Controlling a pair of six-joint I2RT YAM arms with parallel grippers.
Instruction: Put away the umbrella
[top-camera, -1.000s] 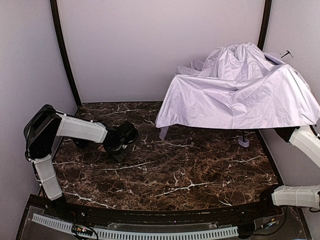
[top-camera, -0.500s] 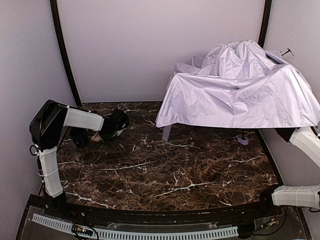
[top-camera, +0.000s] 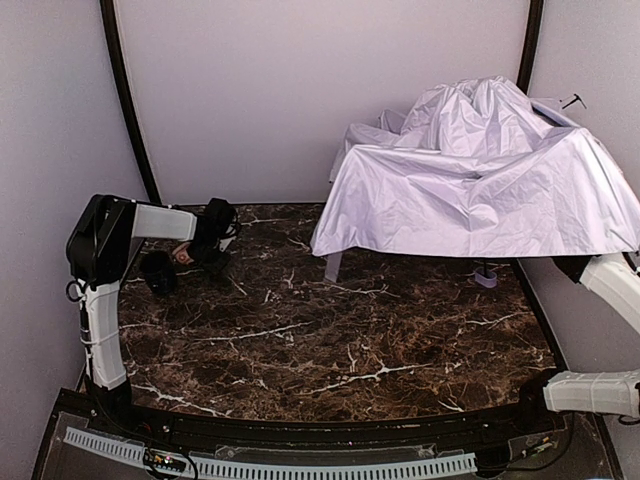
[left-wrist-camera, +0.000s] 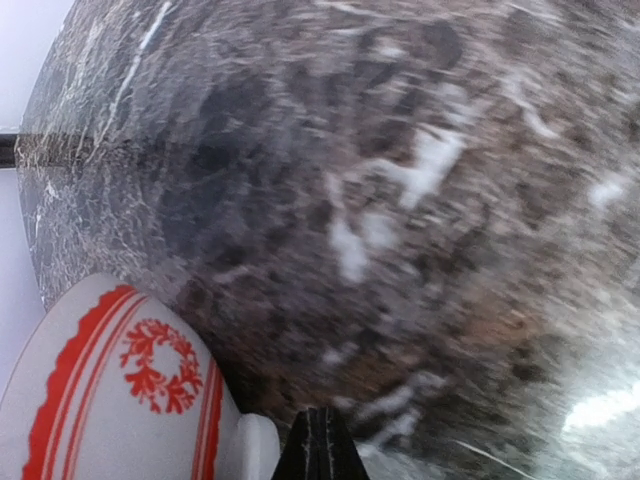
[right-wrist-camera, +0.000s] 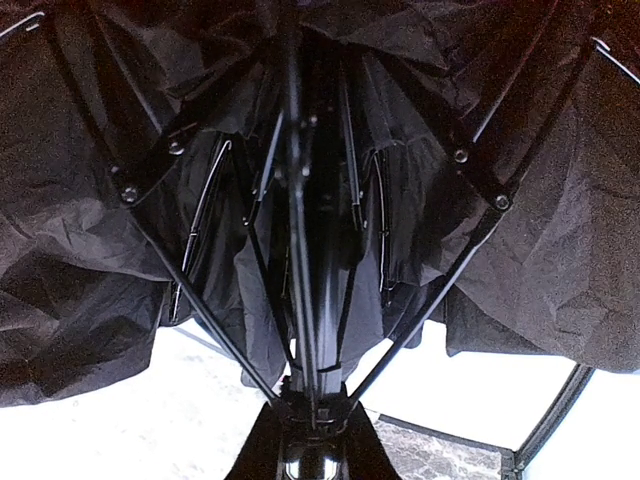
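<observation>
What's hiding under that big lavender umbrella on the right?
Seen from below, the umbrella has black lining, ribs and a shaft that the right gripper grips. From above, a small knob shows beneath; the canopy hides that gripper.

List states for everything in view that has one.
umbrella: part-open, upright, canopy sagging, ribs half-folded.
right tool: shut on umbrella, under the canopy.
left tool: shut, empty, low over the table.
bowl: beside left tool, not held; which way up unclear.
</observation>
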